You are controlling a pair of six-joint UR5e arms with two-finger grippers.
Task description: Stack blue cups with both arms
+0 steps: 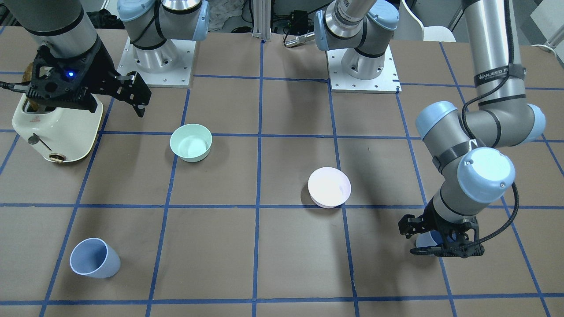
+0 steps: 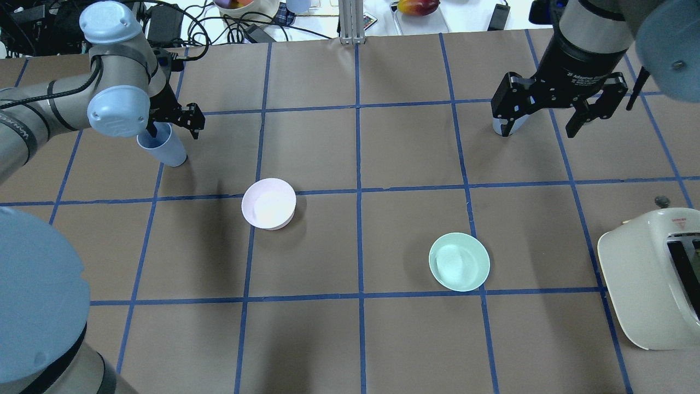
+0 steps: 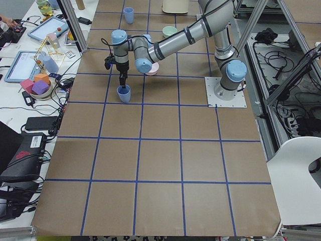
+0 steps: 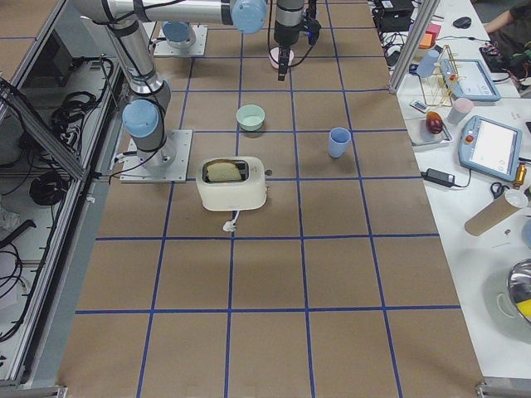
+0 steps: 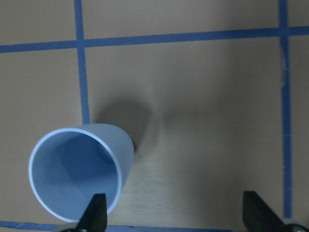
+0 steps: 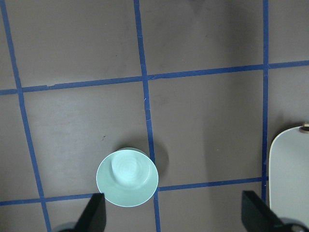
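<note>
One blue cup (image 5: 79, 169) stands upright at the far left of the table; it also shows in the overhead view (image 2: 167, 148) and the front view (image 1: 424, 241). My left gripper (image 5: 176, 215) is open, low over it; one finger (image 5: 96, 212) is at the cup's rim and the other stands clear to the side. The second blue cup (image 1: 94, 263) stands upright at the far right, partly hidden behind my right gripper in the overhead view (image 2: 502, 127). My right gripper (image 2: 541, 123) is open, empty and high above the table.
A pale pink bowl (image 2: 269, 203) and a mint-green bowl (image 2: 459, 261) sit mid-table; the mint bowl also shows in the right wrist view (image 6: 127, 177). A cream toaster (image 2: 645, 273) stands near the robot's right side. Blue tape lines grid the brown table.
</note>
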